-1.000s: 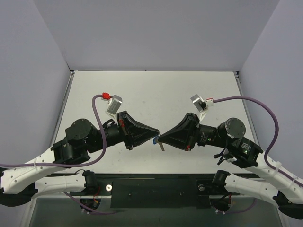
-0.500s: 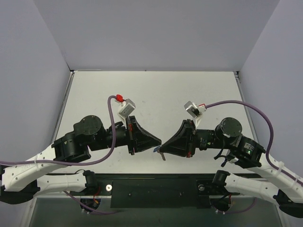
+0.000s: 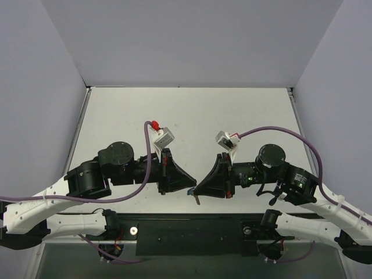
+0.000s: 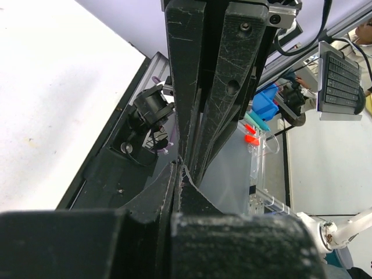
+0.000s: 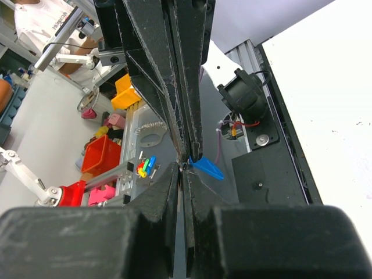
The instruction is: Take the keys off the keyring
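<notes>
Both grippers meet tip to tip above the table's near edge. My left gripper (image 3: 193,184) is shut and empty next to the keyring, whose blue tag (image 3: 189,190) pokes out beside its tips. In the right wrist view the blue tag (image 5: 207,168) shows beside the left gripper's fingertips (image 5: 195,148). My right gripper (image 3: 198,188) is shut on the small key (image 3: 198,200), which sticks out below its tips. In the left wrist view my left gripper (image 4: 178,163) has its jaws pressed together and the tag is hidden. My right gripper (image 5: 183,169) also shows closed jaws.
The white table (image 3: 192,116) stretches behind the arms, walled on three sides. A black base rail (image 3: 192,232) runs along the near edge under the grippers. Purple cables (image 3: 290,132) loop over both arms. Coloured bins (image 5: 104,154) stand beyond the table.
Both grippers have moved together toward the near edge of the table, staying tip to tip. The wrists have turned, and the tag and key moved with them.
</notes>
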Available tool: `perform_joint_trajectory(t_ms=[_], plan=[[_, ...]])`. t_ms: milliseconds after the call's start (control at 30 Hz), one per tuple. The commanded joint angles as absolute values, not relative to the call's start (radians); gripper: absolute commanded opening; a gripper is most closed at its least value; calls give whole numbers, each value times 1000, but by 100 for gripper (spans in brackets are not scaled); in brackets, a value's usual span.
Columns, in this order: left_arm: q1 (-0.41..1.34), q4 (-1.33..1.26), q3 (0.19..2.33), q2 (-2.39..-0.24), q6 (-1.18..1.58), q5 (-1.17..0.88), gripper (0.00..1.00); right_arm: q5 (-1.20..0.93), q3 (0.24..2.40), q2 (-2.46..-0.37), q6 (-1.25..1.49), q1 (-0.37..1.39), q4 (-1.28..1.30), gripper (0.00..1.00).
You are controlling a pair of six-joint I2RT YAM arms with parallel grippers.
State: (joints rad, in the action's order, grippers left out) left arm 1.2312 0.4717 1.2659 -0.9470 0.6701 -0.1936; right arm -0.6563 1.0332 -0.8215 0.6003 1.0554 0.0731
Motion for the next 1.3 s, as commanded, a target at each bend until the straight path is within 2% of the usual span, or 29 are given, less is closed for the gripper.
perform_joint_trajectory(t_ms=[0, 100, 167, 200, 267, 300, 367, 467, 667, 767, 1067, 1267], plan=[[1241, 465, 1296, -957, 683, -94, 12, -643, 1071, -842, 577, 1068, -15, 0], [1241, 433, 1275, -913, 687, -28, 27, -632, 1071, -839, 574, 1068, -12, 0], [1241, 405, 1266, -888, 689, -9, 39, -629, 1074, -839, 574, 1068, -11, 0], [1241, 399, 1266, -882, 684, 20, 50, -629, 1074, -841, 574, 1068, -11, 0], [1241, 382, 1270, -867, 677, 49, 60, -618, 1075, -836, 574, 1068, -9, 0], [1241, 367, 1273, -856, 672, 60, 73, -608, 1075, -835, 574, 1068, -9, 0], [1241, 342, 1273, -839, 663, 74, 78, -589, 1074, -830, 574, 1068, -15, 0], [1241, 285, 1240, -783, 667, 130, 80, -557, 1071, -824, 583, 1068, -43, 0], [1241, -53, 1002, -617, 722, 227, 81, -520, 1039, -841, 664, 1066, -227, 0], [1241, -126, 966, -603, 733, 224, 76, -522, 1020, -862, 718, 1069, -352, 0], [1241, -88, 1005, -670, 738, 164, 54, -492, 1006, -874, 738, 1081, -431, 0], [1241, -71, 997, -667, 752, 164, 48, -477, 1003, -859, 738, 1083, -436, 0]])
